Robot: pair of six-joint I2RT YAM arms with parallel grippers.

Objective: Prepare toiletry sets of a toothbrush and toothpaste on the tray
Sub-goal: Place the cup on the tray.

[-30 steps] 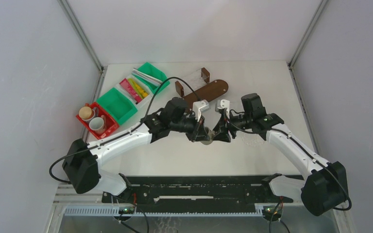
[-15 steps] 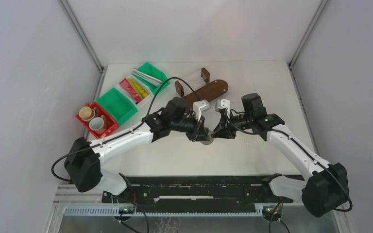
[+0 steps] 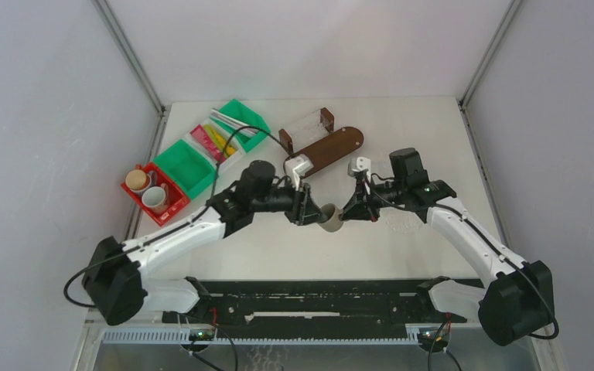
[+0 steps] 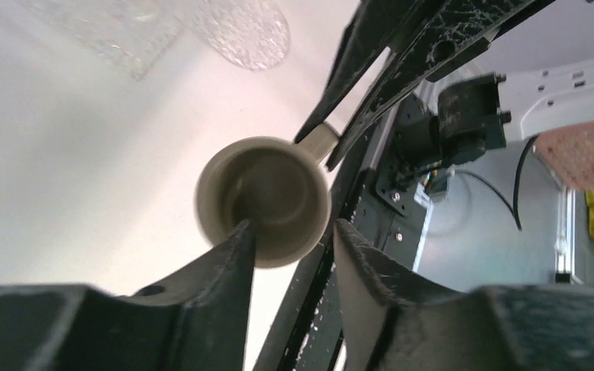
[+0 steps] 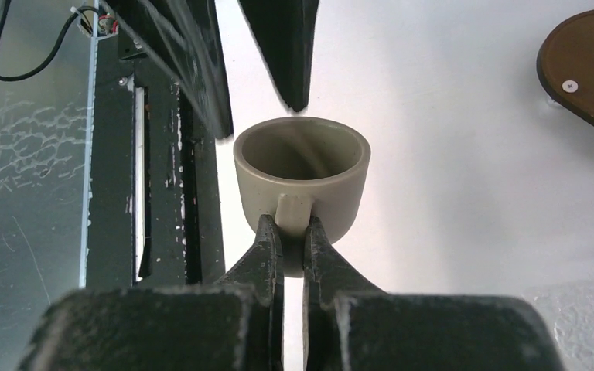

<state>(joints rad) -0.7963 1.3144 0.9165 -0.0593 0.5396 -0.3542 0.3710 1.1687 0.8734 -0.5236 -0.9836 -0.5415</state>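
A brown-grey mug (image 3: 329, 218) hangs above the table between the two arms, its mouth turned toward the left arm. My right gripper (image 3: 346, 216) is shut on the mug's handle; the right wrist view shows both fingers pinching the handle (image 5: 292, 220) below the mug (image 5: 302, 166). My left gripper (image 3: 308, 211) is open just left of the mug. In the left wrist view one fingertip (image 4: 241, 236) overlaps the mug's (image 4: 267, 193) rim and the other fingertip stands clear to its right. The brown oval tray (image 3: 331, 146) lies behind them.
At the back left stand a red bin (image 3: 172, 202) holding two mugs, an empty green bin (image 3: 188, 166), a white bin with tubes (image 3: 215, 141) and a green bin with toothbrushes (image 3: 236, 120). A clear box (image 3: 307, 126) sits behind the tray.
My left arm has drawn back to the left and its gripper has come off the mug. The right gripper still holds the mug, which now lies tilted toward the left arm.
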